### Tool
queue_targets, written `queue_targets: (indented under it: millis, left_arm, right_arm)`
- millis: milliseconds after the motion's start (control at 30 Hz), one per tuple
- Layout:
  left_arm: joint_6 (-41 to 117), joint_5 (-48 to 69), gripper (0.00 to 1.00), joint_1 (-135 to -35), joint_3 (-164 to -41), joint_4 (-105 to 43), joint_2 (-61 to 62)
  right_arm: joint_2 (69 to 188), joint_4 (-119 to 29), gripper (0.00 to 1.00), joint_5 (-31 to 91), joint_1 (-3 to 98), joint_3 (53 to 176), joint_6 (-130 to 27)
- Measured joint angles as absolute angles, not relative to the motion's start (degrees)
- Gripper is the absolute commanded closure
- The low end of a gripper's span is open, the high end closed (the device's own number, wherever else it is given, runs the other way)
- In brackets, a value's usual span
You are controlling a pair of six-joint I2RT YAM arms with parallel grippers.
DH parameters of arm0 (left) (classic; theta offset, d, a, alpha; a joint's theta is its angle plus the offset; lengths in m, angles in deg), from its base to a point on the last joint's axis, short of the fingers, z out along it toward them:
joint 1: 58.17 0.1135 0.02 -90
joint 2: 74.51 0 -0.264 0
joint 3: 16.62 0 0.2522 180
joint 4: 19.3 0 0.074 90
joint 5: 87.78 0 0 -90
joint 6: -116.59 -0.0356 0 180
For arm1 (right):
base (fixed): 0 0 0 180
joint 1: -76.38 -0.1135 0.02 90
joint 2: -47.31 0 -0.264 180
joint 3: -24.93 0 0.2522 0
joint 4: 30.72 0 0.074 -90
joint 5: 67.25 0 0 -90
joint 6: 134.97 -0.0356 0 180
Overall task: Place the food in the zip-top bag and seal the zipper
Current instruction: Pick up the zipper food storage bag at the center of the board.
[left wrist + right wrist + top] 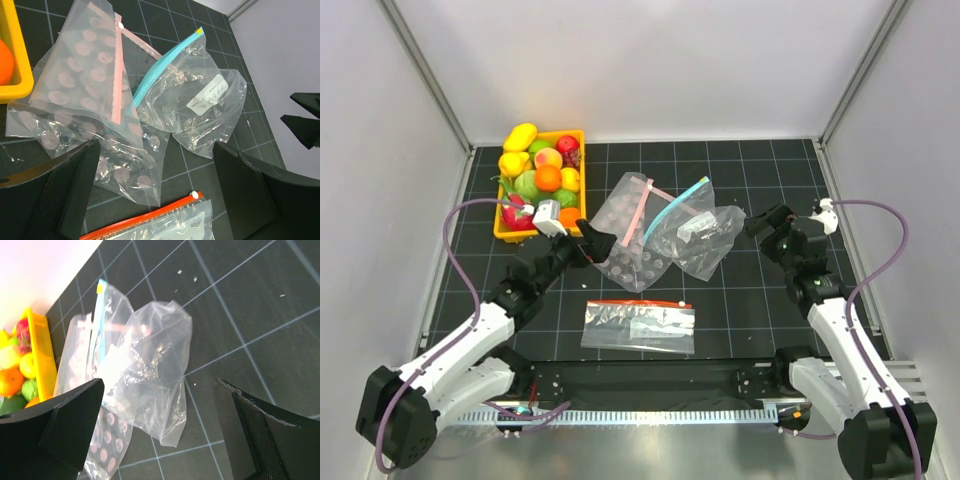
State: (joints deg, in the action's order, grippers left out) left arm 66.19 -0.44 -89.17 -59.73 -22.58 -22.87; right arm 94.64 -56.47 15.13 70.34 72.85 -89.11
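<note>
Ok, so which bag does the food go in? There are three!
Find the yellow bin of fruit at the far-left corner of the mat. Just right of it two bags overlap; take the crinkly clear bag on the right. Only it has a light-blue zip strip and a small white label.

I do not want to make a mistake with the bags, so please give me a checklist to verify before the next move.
1. Left gripper open and empty: ok.
2. Right gripper open and empty: ok.
3. Zip-top bag lying between the grippers: ok.
4. Zipper open for loading: cannot tell.
5. Zip-top bag free of neighbours: not ok, dotted bag overlaps the zipper's end.
6. Food uncovered in yellow tray: ok.
</note>
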Motion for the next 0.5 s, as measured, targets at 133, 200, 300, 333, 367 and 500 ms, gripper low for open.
queue_targets:
  millis: [133,200,300,333,367,500]
  left_arm:
    - [65.90,0.68,0.00,-89.17,-60.49,-22.54,-20.81]
    - [65.42,2.03,0.00,-89.17,-60.93,-22.43,-19.31]
    - [64.98,3.80,0.00,-89.22,-62.20,-22.17,-16.20]
    - [64.87,4.15,0.00,-89.35,-62.70,-22.10,-15.02]
    - [64.81,4.52,0.00,-89.50,-63.18,-22.08,-13.84]
    - [63.85,5.59,0.00,-90.40,-64.95,-21.97,-9.54]
  right_arm:
    - [98.00,-54.11,0.00,20.18,70.34,72.85,-87.67]
    - [99.73,-53.06,0.00,22.61,70.34,72.85,-87.10]
    - [101.63,-51.62,0.00,24.58,69.94,72.85,-86.73]
    - [102.29,-51.11,0.00,24.99,69.70,72.85,-86.64]
    - [102.99,-50.74,0.00,25.34,69.46,72.85,-86.51]
    - [105.37,-49.39,0.00,26.10,67.87,72.85,-85.75]
